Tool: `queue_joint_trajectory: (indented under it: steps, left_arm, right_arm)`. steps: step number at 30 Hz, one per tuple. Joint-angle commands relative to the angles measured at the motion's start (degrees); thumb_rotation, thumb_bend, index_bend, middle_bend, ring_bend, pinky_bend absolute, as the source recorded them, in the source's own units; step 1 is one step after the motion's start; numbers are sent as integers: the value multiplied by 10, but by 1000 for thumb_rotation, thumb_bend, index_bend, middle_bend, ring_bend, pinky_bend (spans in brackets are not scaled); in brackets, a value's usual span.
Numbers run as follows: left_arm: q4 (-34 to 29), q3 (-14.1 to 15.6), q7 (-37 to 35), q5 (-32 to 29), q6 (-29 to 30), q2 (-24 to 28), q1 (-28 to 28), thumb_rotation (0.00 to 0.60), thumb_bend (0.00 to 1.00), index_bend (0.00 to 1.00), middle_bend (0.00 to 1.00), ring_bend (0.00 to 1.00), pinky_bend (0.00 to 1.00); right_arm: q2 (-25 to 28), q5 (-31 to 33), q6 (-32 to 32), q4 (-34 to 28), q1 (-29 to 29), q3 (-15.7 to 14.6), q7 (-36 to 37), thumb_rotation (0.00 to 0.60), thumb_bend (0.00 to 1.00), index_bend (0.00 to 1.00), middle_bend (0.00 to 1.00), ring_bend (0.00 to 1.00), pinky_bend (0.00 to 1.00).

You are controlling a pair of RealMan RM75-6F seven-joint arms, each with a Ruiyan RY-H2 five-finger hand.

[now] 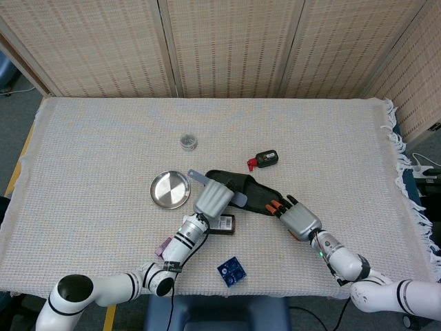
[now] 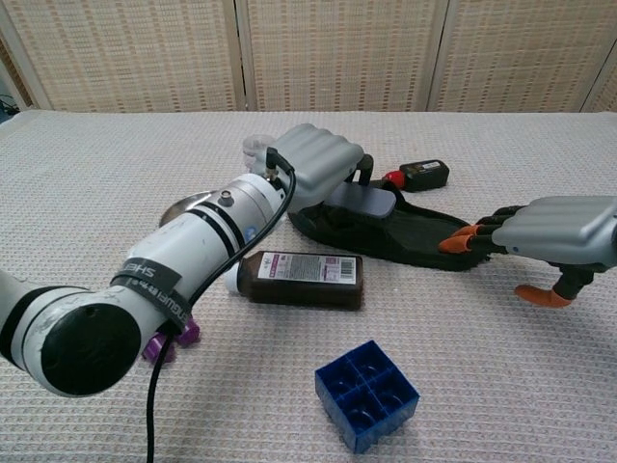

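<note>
The left hand (image 1: pixel 214 198) sat near the middle of the table (image 1: pixel 96 138), its fingers curled over a flat grey-blue piece (image 2: pixel 364 202) that it held against the near-left end of a black sandal (image 2: pixel 415 231). In the head view a strip of that grey-blue piece stuck out on both sides of the hand, toward the round metal dish (image 1: pixel 170 189) on the left and over the sandal on the right. The sandal lay flat, running from the centre of the table toward the near right. At its right end the right hand (image 2: pixel 549 234) rested low, its orange-tipped fingers (image 2: pixel 461 241) stretched out close together and touching the sandal's edge; whether they gripped it could not be told, and the thumb hung down apart beneath the palm. Just near of the left hand a brown bottle (image 2: pixel 297 279) with a printed label lay on its side, its white cap pointing left. Nearer still sat a blue block (image 2: pixel 366 394) with four square hollows, well apart from both hands. A purple block (image 2: pixel 170 338) peeked out from under the left forearm. Beyond the sandal, on the far side, lay a small black device with a red end (image 1: pixel 263 159), and further left a small clear jar (image 1: pixel 188 142) stood alone on the woven cloth.
</note>
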Motion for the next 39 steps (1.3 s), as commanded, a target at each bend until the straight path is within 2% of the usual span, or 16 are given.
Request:
queue_joint_trajectory:
  steps: [1,14,17,22,26,28,33,39]
  left_arm:
    - [12,-1,5,-5,-5,-4,1,600,422,364,405,783,1000]
    - [102,-15,10,-32,-37,-9,3,600,423,366,409,783,1000]
    - [89,-12,7,-27,-32,-3,9,600,424,366,410,783,1000]
    - [9,9,11,3,-8,33,24,600,423,366,409,790,1000]
    - [-77,26,40,4,-6,88,44,600,414,361,403,795,1000]
    - [-100,30,60,-9,-6,111,56,600,412,360,404,796,1000]
    - [-82,32,98,-74,-33,126,72,600,411,362,407,804,1000]
    - [-34,41,131,-105,-37,114,78,600,410,371,417,806,1000]
  right_arm:
    - [2,-4,2,-2,0,-1,5,600,470,0,0,0,0]
    - [11,-11,12,-11,1,-1,15,600,470,0,0,0,0]
    - [11,-13,14,-13,1,0,16,600,470,0,0,0,0]
    - [23,-25,29,-29,-5,6,35,600,468,0,0,0,0]
    - [49,-55,49,-53,-19,21,97,600,315,0,0,0,0]
    - [64,-78,62,-62,-27,26,126,600,296,0,0,0,0]
    - [96,-121,78,-86,-37,31,171,600,295,0,0,0,0]
    - [113,-134,82,-102,-44,31,171,600,295,0,0,0,0]
